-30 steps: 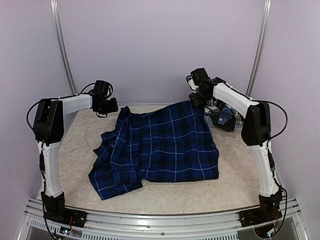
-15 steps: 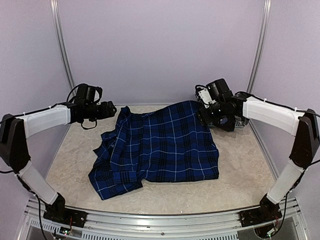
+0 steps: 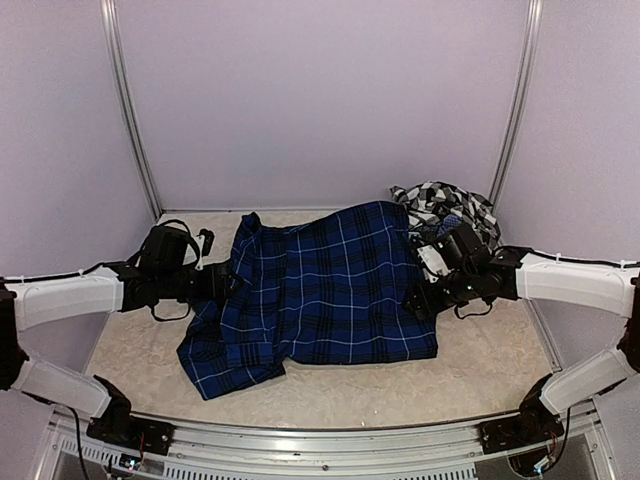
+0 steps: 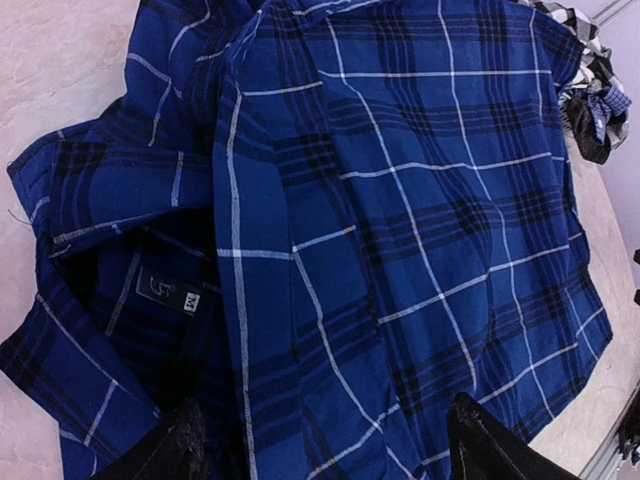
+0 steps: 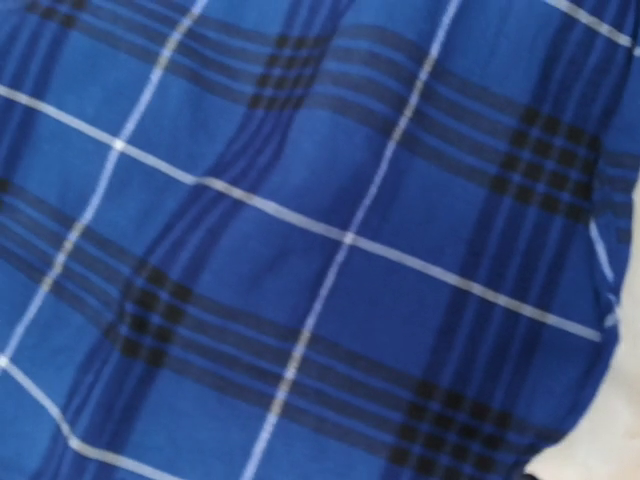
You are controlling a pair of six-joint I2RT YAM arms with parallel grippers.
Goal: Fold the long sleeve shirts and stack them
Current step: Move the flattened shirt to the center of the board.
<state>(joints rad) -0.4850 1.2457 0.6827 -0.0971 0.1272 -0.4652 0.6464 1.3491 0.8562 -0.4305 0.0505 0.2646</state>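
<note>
A navy blue plaid long sleeve shirt (image 3: 330,290) lies spread and rumpled on the middle of the table, collar side to the left. Its collar label (image 4: 170,292) shows in the left wrist view. My left gripper (image 3: 222,283) is low at the shirt's left edge. It is open (image 4: 325,455), its dark fingertips (image 4: 170,450) wide apart over the cloth with nothing held. My right gripper (image 3: 420,300) sits at the shirt's right edge. Its wrist view is filled with blue plaid (image 5: 300,250) and its fingers are hidden. A black-and-white checked shirt (image 3: 445,205) lies bunched at the back right.
The table is a pale mottled surface (image 3: 150,340) with purple walls behind and at the sides. A metal rail (image 3: 320,435) runs along the near edge. Both arms stretch low across the table's sides.
Both arms have come forward from the back corners to the blue shirt's left and right edges. The right arm's move has uncovered the checked shirt.
</note>
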